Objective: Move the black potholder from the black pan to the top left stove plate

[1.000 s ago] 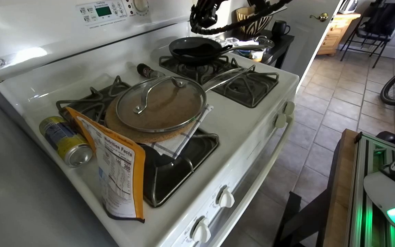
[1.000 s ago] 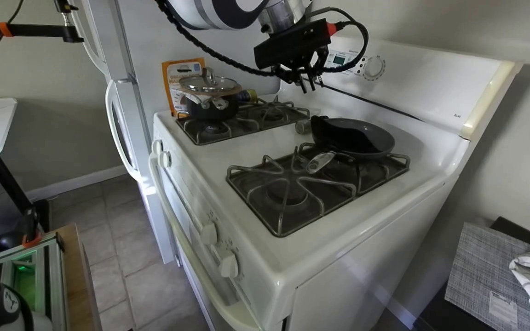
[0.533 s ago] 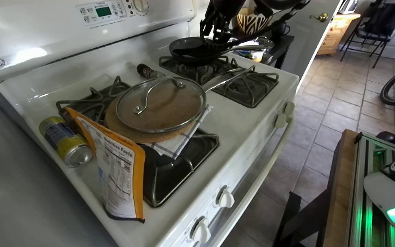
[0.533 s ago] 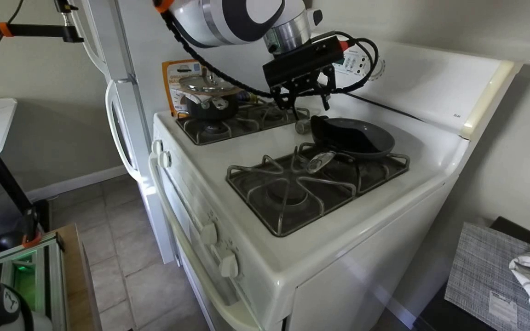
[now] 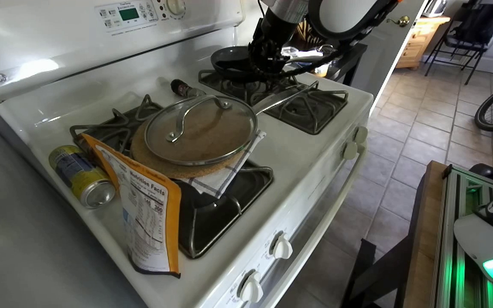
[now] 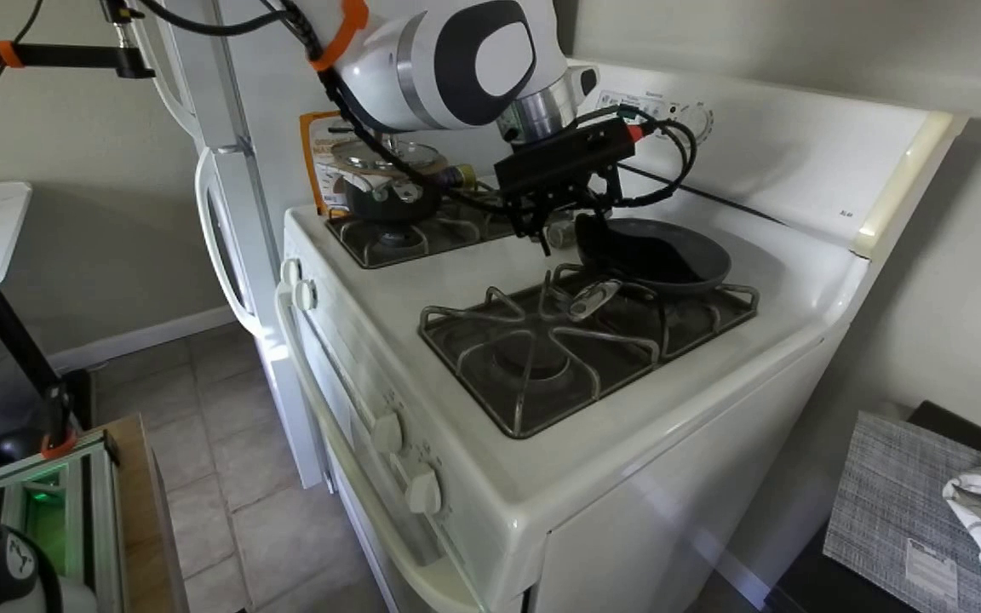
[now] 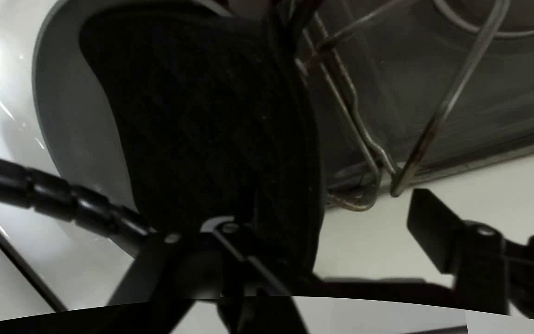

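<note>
The potholder [image 7: 211, 116] lies in the pan [image 6: 686, 243], one edge standing up past the rim. Right at that edge hangs the gripper [image 7: 339, 227], fingers well apart — one nearly lost against the black of the potholder, the other plain over the white stovetop [image 7: 369, 241]. From here I can't tell whether the first one touches. The pan sits at the back of the right grate [image 6: 533, 340]. Across on the left grate [image 5: 139, 115] is the pot [image 6: 392, 204], topped with a cloth [image 5: 223, 175], a cork mat [image 5: 161, 167] and a glass lid [image 5: 206, 132]. A bag [image 5: 150, 209] stands beside it — a can [image 5: 79, 175] lies close by, a bottle [image 5: 185, 88] between the two grates.
</note>
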